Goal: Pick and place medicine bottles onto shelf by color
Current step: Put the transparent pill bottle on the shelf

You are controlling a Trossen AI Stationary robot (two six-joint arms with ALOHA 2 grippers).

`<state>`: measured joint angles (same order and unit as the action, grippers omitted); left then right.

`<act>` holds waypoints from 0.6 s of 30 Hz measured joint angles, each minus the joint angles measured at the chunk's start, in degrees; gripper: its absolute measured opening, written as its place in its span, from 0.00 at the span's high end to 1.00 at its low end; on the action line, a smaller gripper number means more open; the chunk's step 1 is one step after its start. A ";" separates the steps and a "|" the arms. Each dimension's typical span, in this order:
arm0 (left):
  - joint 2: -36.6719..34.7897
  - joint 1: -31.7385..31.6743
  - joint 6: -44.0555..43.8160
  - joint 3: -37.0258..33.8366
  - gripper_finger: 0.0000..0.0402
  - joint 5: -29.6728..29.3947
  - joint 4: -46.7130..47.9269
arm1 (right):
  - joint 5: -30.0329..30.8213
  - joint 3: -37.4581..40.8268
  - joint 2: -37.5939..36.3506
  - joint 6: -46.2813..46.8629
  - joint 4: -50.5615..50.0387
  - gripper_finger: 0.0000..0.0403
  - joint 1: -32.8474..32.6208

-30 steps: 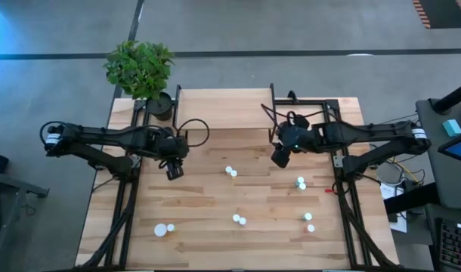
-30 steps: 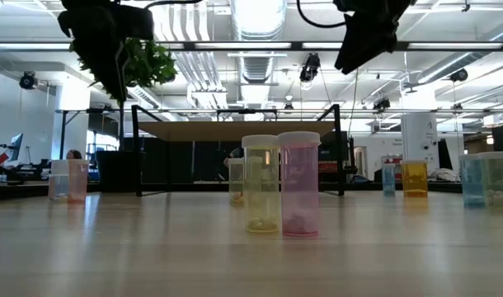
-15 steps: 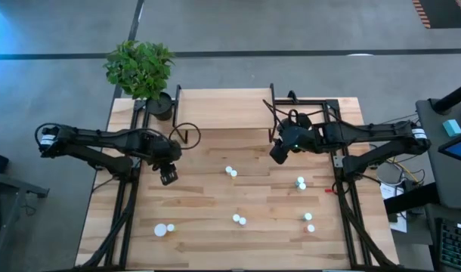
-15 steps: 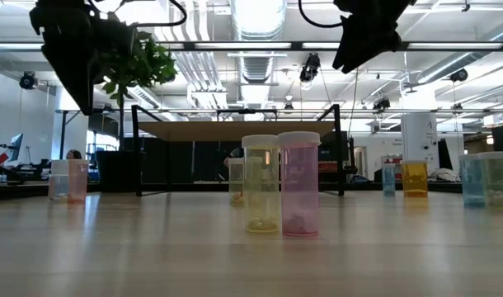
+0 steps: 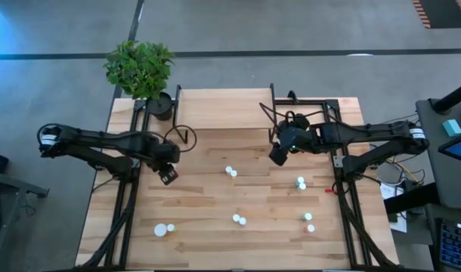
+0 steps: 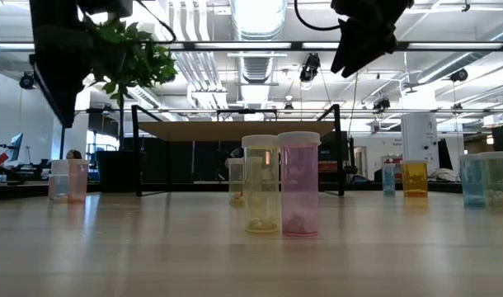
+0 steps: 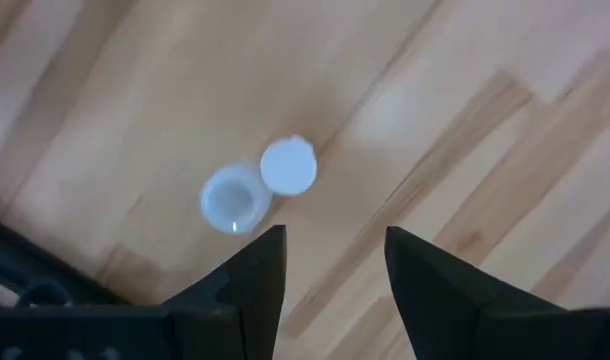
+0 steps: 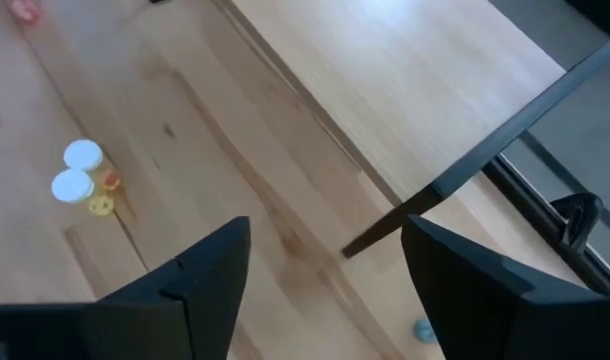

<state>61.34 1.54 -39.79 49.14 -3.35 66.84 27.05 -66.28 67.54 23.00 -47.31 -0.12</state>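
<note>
Right in front of us on the surface (image 6: 152, 256) stand two medicine bottles touching side by side, a yellow-green bottle (image 6: 260, 183) and a pink bottle (image 6: 299, 184), both upright with pale caps. We take this pair as our landmark.

From above, the same pair (image 5: 239, 220) sits near the front edge of the surface. To its left, well apart, we see another two bottles (image 5: 165, 228); in the low view they show as a clear-and-pink duo (image 6: 68, 180). To the landmark's right stand two more caps (image 5: 309, 221), and a little beyond those another pair (image 5: 301, 182). In the low view an orange bottle (image 6: 415, 178) and a teal bottle (image 6: 484, 178) stand on that right side. Behind the landmark, toward the shelf, one more pair (image 5: 230, 171) waits on the surface.

Now the arms. The left tool (image 5: 168, 175) hangs above the surface, left of and beyond the landmark, well clear of every bottle. Its wrist camera looks down past the two dark fingers (image 7: 255, 275), spread apart with nothing between them, at two white-capped bottles (image 7: 258, 185) below.

The right tool (image 5: 276, 156) hovers beyond the landmark and to its right, near the shelf's front edge. Its fingers (image 8: 210, 265) are spread wide and hold nothing; past them we see a capped pair (image 8: 78, 171) on the wood.

Farthest back stands the shelf (image 5: 223, 109), a light-wood board on black legs, and a potted plant (image 5: 140, 68) sits at its left corner.
</note>
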 joint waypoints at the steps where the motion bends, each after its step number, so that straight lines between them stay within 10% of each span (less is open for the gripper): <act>1: 0.30 0.00 0.36 -0.29 0.61 0.13 0.78 | 0.00 0.00 0.19 0.00 0.01 0.36 0.00; 9: 2.28 -0.29 -0.85 -0.99 0.60 -5.13 3.18 | 0.00 0.00 1.77 -0.11 0.47 0.36 0.00; 18: 4.00 -4.96 1.57 -5.45 0.36 -1.73 2.40 | 0.17 0.00 2.76 -2.98 1.84 0.36 0.04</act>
<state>65.34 -3.42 -38.22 43.69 -5.09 69.23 27.22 -66.28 70.30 20.02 -45.47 -0.08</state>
